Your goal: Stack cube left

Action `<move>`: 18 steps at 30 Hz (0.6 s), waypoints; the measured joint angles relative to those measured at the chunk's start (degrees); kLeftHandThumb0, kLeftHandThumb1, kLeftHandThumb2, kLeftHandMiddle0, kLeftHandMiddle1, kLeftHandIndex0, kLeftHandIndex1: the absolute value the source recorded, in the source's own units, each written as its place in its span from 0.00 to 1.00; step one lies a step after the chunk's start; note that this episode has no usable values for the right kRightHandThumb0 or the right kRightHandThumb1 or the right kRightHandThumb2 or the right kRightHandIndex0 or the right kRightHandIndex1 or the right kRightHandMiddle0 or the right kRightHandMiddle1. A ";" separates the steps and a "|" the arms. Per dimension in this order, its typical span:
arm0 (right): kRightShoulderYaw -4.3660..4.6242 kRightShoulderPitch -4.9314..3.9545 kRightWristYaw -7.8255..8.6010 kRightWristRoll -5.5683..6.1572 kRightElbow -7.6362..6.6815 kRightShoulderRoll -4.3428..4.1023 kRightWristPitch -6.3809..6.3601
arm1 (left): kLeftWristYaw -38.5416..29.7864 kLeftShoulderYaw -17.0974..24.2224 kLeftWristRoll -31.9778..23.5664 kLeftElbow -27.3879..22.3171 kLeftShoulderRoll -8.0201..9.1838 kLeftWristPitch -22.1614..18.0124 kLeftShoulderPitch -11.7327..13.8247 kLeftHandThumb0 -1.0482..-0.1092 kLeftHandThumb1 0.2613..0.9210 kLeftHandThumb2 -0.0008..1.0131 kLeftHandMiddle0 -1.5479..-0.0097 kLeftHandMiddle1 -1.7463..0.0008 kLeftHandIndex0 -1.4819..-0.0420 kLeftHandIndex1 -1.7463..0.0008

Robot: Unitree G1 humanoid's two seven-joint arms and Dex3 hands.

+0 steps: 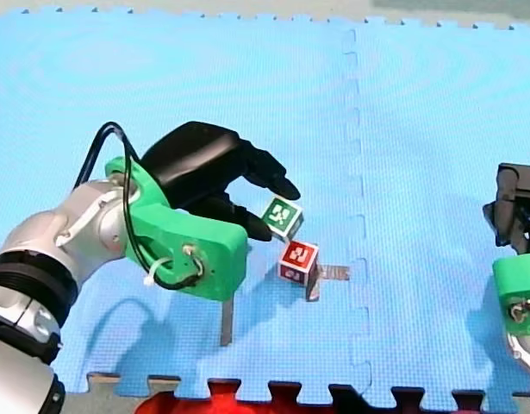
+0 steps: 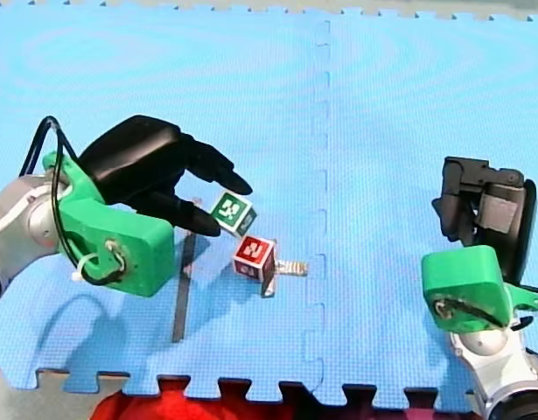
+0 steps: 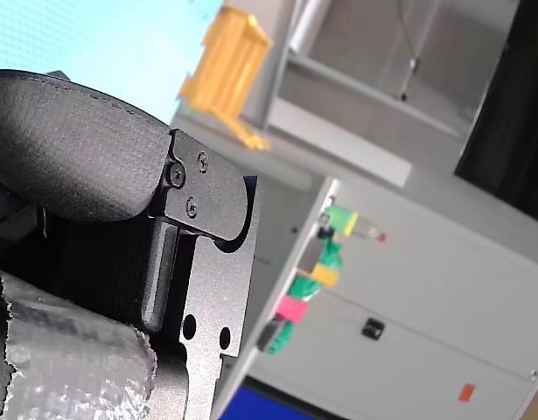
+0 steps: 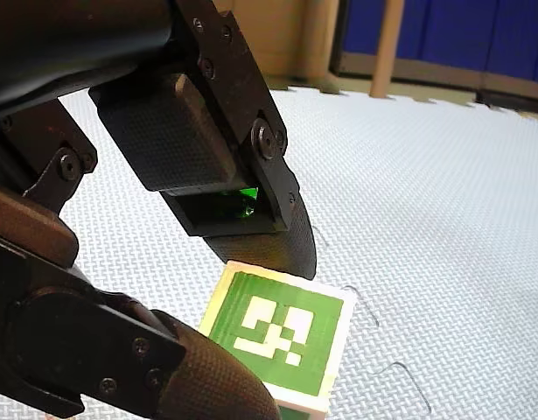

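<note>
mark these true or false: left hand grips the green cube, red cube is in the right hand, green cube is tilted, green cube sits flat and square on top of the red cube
1. The left hand grips the green cube. True.
2. The red cube is in the right hand. False: it lies on the blue mat, well apart from the right hand, which is over the mat's right side.
3. The green cube is tilted. True.
4. The green cube sits flat and square on top of the red cube. False: it is held at an angle by the left hand near the red cube, not squared up on it.
</note>
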 measured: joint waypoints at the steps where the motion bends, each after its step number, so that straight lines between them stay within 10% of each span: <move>1: 0.00 -0.04 -0.01 0.00 0.02 0.01 0.04 | -0.05 -0.08 0.00 -0.08 -0.16 0.14 0.02 0.59 0.78 0.00 0.37 0.00 0.10 1.00; 18: 0.40 -0.77 -1.07 -0.22 0.92 0.16 0.85 | -6.60 -0.50 -1.60 -0.02 -2.41 3.02 -0.21 0.58 0.79 0.00 0.38 0.00 0.10 1.00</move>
